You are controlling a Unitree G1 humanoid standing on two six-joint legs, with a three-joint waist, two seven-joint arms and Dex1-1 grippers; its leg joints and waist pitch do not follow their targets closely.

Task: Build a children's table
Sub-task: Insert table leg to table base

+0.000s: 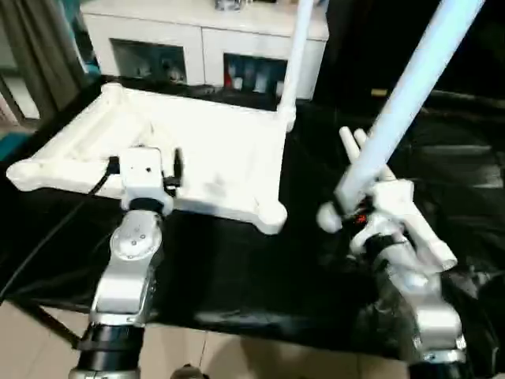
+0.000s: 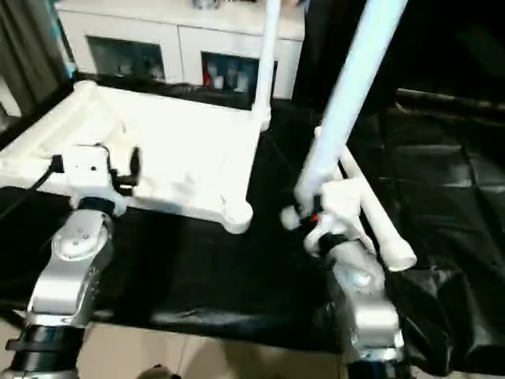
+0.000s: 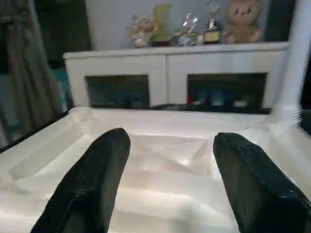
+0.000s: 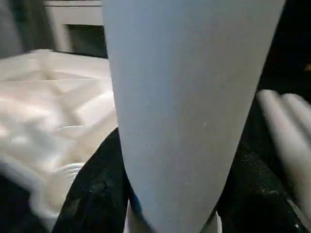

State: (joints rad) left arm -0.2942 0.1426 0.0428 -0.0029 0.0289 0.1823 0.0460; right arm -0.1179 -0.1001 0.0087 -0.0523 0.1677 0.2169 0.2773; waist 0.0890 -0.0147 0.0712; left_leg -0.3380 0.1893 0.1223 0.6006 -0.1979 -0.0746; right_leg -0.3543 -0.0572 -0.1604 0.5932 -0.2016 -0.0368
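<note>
The children's table top (image 1: 197,150) lies upside down on the black cloth, ribbed side up. One white leg (image 1: 293,55) stands upright in its far right corner socket. The near right socket (image 1: 272,215) is empty. My left gripper (image 3: 170,174) hovers open over the top's near edge, nothing between its black fingers (image 3: 92,184). My right gripper (image 4: 175,194) is shut on a second leg (image 1: 410,95), which slants up and to the right, its thick end low, right of the near right socket. Two loose legs (image 1: 426,237) lie on the cloth behind that gripper.
A white cabinet (image 1: 205,39) with glass doors stands just behind the table top, with toys (image 3: 243,22) on it. A curtain (image 1: 39,47) hangs at the far left. The black cloth (image 1: 237,268) ends near my arms, with pale floor (image 1: 237,355) below. A cable (image 1: 47,237) trails from my left wrist.
</note>
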